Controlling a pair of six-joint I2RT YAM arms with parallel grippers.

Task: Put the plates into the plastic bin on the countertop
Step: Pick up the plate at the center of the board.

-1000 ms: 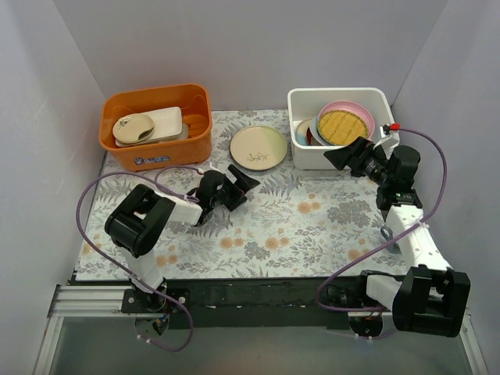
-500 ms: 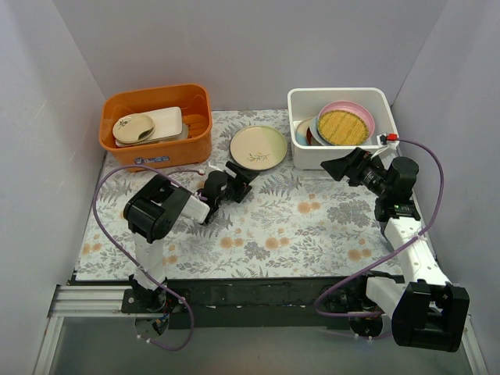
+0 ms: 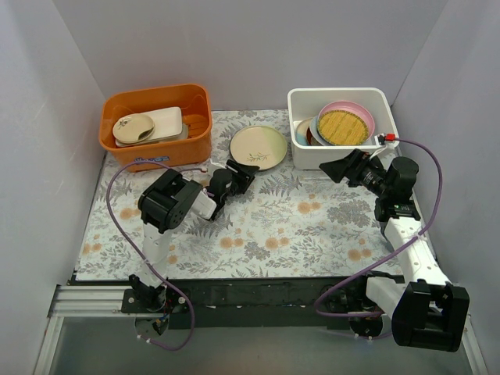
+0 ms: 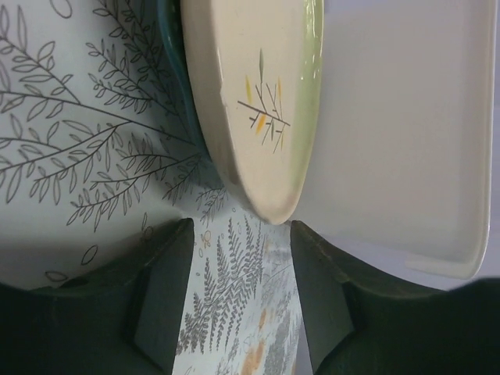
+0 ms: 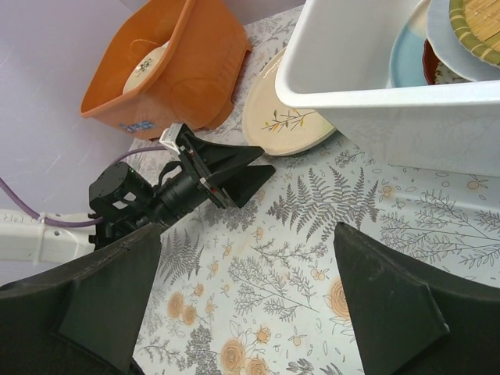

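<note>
Plates of mixed colours were split between two places; a cream round plate with a leaf sprig lay on the fern-and-flower patterned countertop, just to the left of the white rectangular plastic bin, its rim close beside the bin's left wall; in the left wrist view a dark teal edge showed beneath it, though how much lay there could not be told. Inside the bin a yellow textured plate leaned on top of a pink plate, with a pale blue plate and a dark red one toward the bin's left wall. The left gripper sat low on the countertop, left of the bin and in front of the cream plate; its claw was closing, the two dark fingers still apart with the plate's near rim just beyond their tips and not pinched. The right gripper hung just in front of the bin's near wall, claw spread wide and grasping nothing. Well to the left of the bin stood an orange rectangular plastic tub holding cream dishes.
</note>
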